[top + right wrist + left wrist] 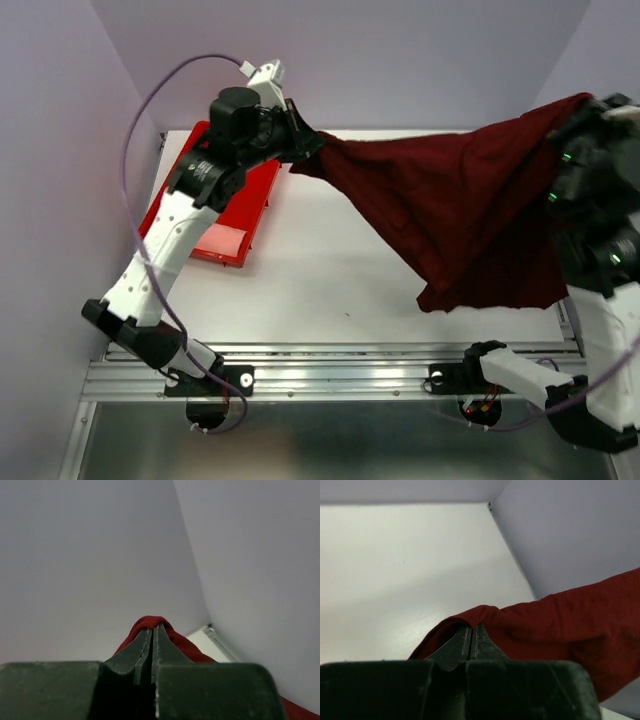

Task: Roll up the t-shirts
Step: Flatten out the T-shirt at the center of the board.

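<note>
So the t-shirt [450,210] hangs stretched in mid-air over the bench [330,290], upper right of the overhead view. The left hand [471,627] and right hand [152,627] are each clamped on an edge. Looks like the spreading step; next it needs laying flat, no wrinkles.

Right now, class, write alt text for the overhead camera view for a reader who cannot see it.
A dark red t-shirt hangs stretched over a white table, pinched at one end by the left tool and at the other by the right tool. A red tray lies on the table under the left arm.
</note>
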`<act>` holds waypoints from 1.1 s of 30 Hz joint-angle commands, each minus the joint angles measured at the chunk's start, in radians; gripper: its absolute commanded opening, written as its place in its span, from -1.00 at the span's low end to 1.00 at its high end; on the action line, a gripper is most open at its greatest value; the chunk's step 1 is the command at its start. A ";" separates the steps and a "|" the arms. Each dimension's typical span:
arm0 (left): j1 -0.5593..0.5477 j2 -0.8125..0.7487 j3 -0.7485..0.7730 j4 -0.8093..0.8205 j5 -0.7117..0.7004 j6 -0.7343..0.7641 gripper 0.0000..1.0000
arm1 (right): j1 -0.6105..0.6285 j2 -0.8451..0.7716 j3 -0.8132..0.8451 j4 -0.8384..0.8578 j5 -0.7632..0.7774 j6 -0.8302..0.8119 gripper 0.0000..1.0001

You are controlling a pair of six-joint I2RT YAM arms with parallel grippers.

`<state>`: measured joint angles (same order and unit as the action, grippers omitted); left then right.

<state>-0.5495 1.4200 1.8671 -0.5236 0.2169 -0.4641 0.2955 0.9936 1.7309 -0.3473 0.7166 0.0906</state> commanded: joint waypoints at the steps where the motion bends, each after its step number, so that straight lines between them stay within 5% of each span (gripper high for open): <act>1: 0.002 0.146 -0.112 0.071 0.029 -0.054 -1.00 | -0.002 0.265 -0.085 0.096 0.070 -0.210 -0.99; 4: 0.014 0.264 -0.140 0.115 0.003 -0.048 -1.00 | -0.056 0.430 -0.152 0.143 -0.055 -0.180 -0.92; 5: 0.019 0.295 -0.137 0.120 -0.010 -0.047 -0.94 | -0.070 0.471 -0.159 0.145 -0.096 -0.160 -0.74; 6: 0.026 0.359 -0.123 0.129 -0.011 -0.048 -0.43 | -0.085 0.559 -0.160 0.148 -0.158 -0.138 -0.16; 7: 0.055 0.437 -0.100 0.132 -0.007 -0.050 0.52 | -0.107 0.686 -0.137 0.128 -0.216 -0.087 0.44; 9: 0.059 0.465 -0.082 0.126 -0.005 -0.048 0.70 | -0.116 0.756 -0.096 0.068 -0.218 -0.050 0.50; 18: 0.059 0.384 -0.184 0.137 -0.044 -0.010 0.67 | -0.125 0.666 -0.243 -0.080 -0.361 0.193 0.57; 26: 0.011 0.298 -0.416 0.149 -0.111 0.059 0.30 | -0.125 0.319 -0.655 -0.169 -0.537 0.421 0.57; 33: -0.047 0.281 -0.540 0.214 -0.096 0.025 0.24 | -0.125 0.184 -0.875 -0.148 -0.663 0.535 0.38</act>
<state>-0.5835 1.7493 1.3670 -0.3714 0.1188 -0.4381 0.1715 1.1969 0.9150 -0.5106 0.1493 0.5388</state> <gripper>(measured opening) 0.625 0.690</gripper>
